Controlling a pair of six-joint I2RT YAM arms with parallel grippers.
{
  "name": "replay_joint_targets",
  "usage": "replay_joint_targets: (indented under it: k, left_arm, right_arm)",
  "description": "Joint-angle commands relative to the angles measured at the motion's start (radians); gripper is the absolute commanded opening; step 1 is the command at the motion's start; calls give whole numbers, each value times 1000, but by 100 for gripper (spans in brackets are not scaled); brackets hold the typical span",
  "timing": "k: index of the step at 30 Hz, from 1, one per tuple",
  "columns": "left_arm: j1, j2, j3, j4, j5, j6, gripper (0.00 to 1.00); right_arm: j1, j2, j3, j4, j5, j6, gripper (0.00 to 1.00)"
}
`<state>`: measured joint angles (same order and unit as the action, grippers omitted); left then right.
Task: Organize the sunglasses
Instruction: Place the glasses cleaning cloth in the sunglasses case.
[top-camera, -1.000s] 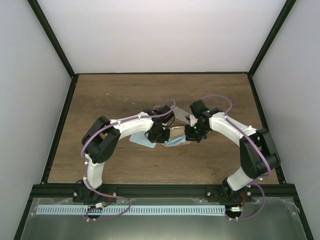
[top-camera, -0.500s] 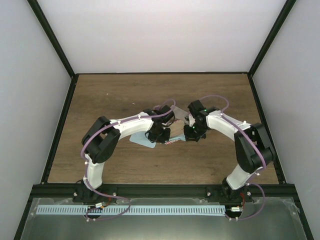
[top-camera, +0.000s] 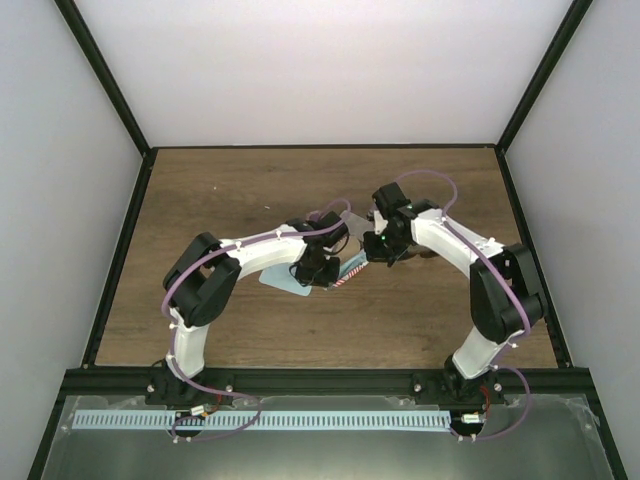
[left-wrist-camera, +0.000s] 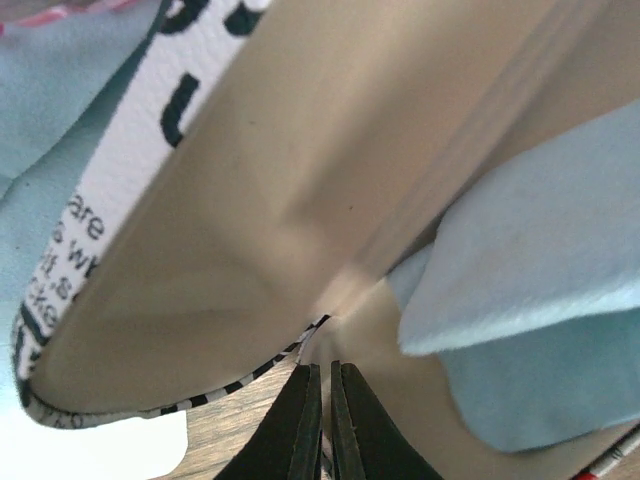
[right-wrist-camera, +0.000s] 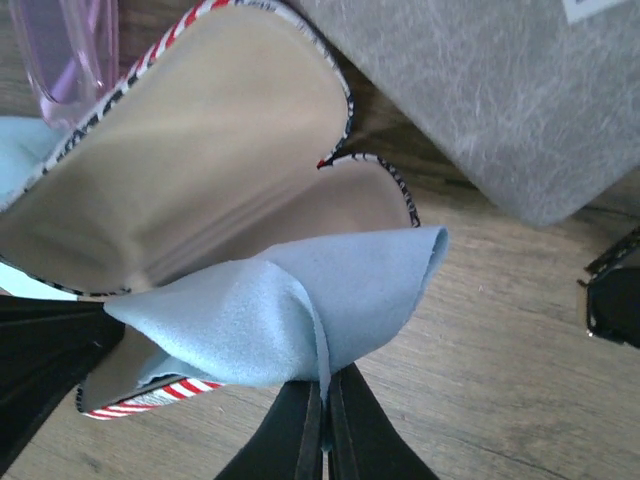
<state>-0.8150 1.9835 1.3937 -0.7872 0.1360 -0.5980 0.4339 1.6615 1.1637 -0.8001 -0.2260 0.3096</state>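
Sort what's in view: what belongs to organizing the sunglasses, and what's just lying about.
Belongs to the job:
- purple-tinted sunglasses
- dark-framed sunglasses
- open striped case
- blue cloth, pinched in the right gripper

Lying about:
- grey case, untouched

I see a striped case (right-wrist-camera: 200, 130) lying open on the wooden table (right-wrist-camera: 480, 390), beige lining up. A light blue cloth (right-wrist-camera: 300, 310) drapes over its near half. A grey case (right-wrist-camera: 500, 90) sits just beside it.
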Motion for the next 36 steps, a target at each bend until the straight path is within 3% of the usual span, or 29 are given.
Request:
replay_joint_targets:
  k: [1, 16, 36]
  left_arm:
    - [2, -33, -28, -7, -8, 6, 6]
    - [2, -45, -42, -7, -20, 2, 6]
    - [2, -65, 4, -49, -129, 24, 6]
  right_arm:
    - [-9, 30, 70, 4, 16, -11, 1]
    - [-9, 91, 149, 3, -54, -25, 1]
    - [-8, -71, -150, 16, -86, -7, 1]
